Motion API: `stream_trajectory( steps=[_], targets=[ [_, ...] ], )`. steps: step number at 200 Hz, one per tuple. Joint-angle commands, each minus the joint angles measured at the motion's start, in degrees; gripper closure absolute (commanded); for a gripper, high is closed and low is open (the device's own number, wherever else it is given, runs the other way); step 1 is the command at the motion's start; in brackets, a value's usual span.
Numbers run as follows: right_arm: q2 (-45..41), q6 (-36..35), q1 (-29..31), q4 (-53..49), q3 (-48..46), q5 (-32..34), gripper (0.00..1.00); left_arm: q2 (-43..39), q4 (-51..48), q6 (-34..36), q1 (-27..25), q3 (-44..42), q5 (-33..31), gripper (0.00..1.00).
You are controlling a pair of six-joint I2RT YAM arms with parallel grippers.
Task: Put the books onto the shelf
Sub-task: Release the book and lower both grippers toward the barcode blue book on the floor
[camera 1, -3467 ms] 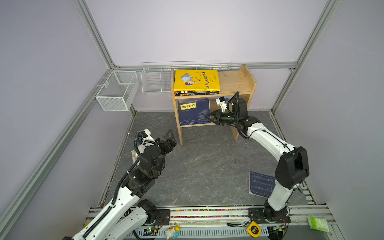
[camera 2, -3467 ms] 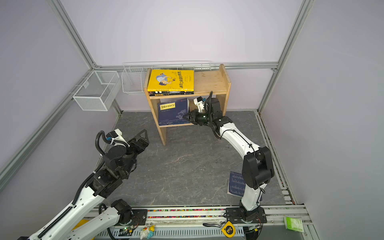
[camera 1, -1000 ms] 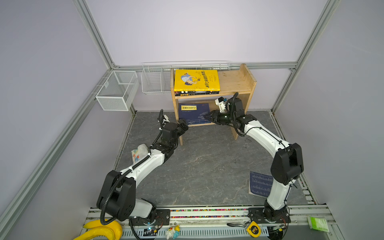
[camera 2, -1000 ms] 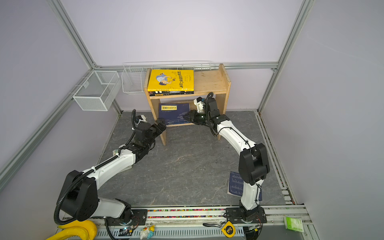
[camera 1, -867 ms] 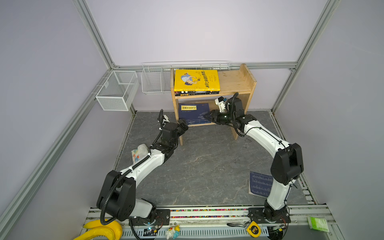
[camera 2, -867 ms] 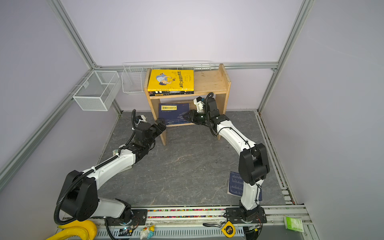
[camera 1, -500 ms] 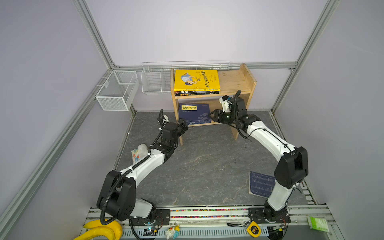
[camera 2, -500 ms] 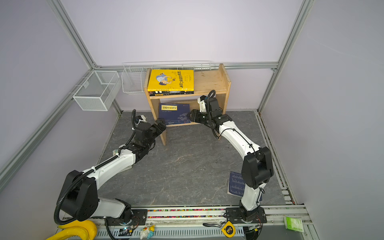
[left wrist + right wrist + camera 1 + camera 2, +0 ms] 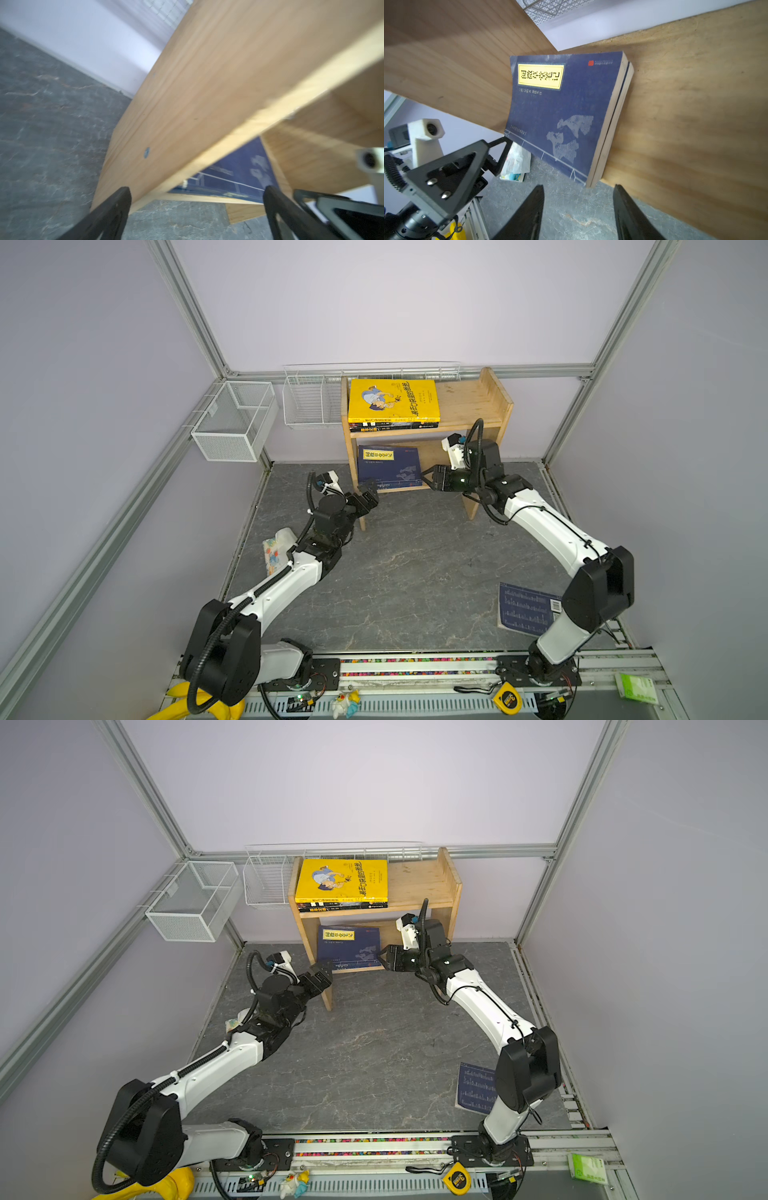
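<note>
We hold the right gripper (image 9: pixel 427 480) before the lower tier (image 9: pixel 685 124) of the pine shelf (image 9: pixel 494 406), jaws apart (its navy books (image 9: pixel 560 108) look delivered). Our left gripper (image 9: pixel 197 188), jaws wide, is in front of the side panel (image 9: pixel 207 93), moving back from it.

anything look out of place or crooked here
One navy book lies on the floor, front right, off the shelf. On the lower tier, the two stacked navy books sit slightly offset, edges not flush. Nothing looks spilled or damaged.
</note>
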Motion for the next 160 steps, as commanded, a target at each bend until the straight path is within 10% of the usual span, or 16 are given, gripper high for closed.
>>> stream_trajectory(
  steps=[1,87,160],
  targets=[
    [-4.3,-3.1,-0.2,0.8,-4.0,-1.1,0.39,-4.2,6.4,2.7,0.2,-2.1,6.3,0.0],
    [-21.5,3.8,-5.7,-14.2,-26.2,31.3,0.0,-15.0,-5.2,1.3,-3.2,-10.7,15.2,0.0],
    [-31.8,13.3,-27.4,-19.5,-46.4,34.9,0.11,-3.6,-3.6,2.4,-18.8,-8.7,13.5,0.0]
  ],
)
